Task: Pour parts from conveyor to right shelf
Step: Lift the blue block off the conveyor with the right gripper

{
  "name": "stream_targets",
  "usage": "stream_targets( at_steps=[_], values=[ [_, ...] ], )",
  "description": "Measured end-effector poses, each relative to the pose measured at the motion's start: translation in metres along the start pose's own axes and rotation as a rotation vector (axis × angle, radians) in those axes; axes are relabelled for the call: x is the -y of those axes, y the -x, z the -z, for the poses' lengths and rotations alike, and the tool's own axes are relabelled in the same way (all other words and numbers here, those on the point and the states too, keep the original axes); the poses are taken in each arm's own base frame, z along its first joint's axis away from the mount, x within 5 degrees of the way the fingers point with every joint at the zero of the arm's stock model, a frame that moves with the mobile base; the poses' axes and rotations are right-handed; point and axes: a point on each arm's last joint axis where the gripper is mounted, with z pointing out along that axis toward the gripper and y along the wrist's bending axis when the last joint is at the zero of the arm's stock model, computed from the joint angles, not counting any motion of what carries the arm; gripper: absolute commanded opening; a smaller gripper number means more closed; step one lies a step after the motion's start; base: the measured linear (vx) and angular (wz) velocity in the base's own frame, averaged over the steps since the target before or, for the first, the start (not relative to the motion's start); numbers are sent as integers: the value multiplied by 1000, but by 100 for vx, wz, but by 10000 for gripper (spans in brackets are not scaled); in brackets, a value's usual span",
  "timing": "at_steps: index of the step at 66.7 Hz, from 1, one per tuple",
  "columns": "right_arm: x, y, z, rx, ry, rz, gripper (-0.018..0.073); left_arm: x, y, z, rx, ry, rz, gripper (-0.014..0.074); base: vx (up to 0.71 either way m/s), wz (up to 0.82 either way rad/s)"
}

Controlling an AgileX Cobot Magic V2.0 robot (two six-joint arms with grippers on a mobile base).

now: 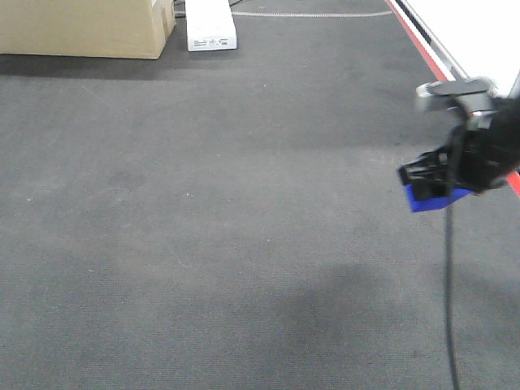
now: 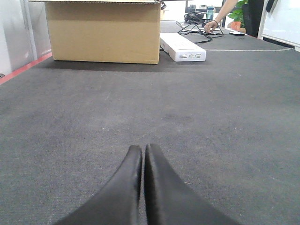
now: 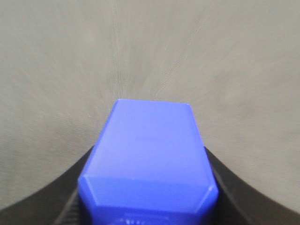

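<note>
Right wrist view — bright-blue block (image 3: 147, 159), bevelled corners, clamped between black fingers (image 3: 47, 201).

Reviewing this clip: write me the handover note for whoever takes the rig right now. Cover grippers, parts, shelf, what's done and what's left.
Left gripper: shut, empty, pointing out along the grey carpet.
Right gripper: shut on one blue part, held above the carpet at the right edge of the front view.
Right shelf and conveyor: not in any view.
Done: one part is in hand.
Left: bring it to the right shelf and release it there; it is not yet delivered.
Nearby: cardboard box and white box at the far end.
</note>
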Motion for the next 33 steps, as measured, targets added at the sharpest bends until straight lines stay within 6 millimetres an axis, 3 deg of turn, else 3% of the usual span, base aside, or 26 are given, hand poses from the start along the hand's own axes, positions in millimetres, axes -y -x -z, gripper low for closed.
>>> stream_targets(
  at_steps=[18, 33],
  values=[
    [-17, -65, 62, 274, -28, -21, -5, 0, 0, 0, 0, 0, 0, -6, 0, 0],
    [-31, -140, 99, 554, -73, -20, -5, 0, 0, 0, 0, 0, 0, -6, 0, 0]
  ],
)
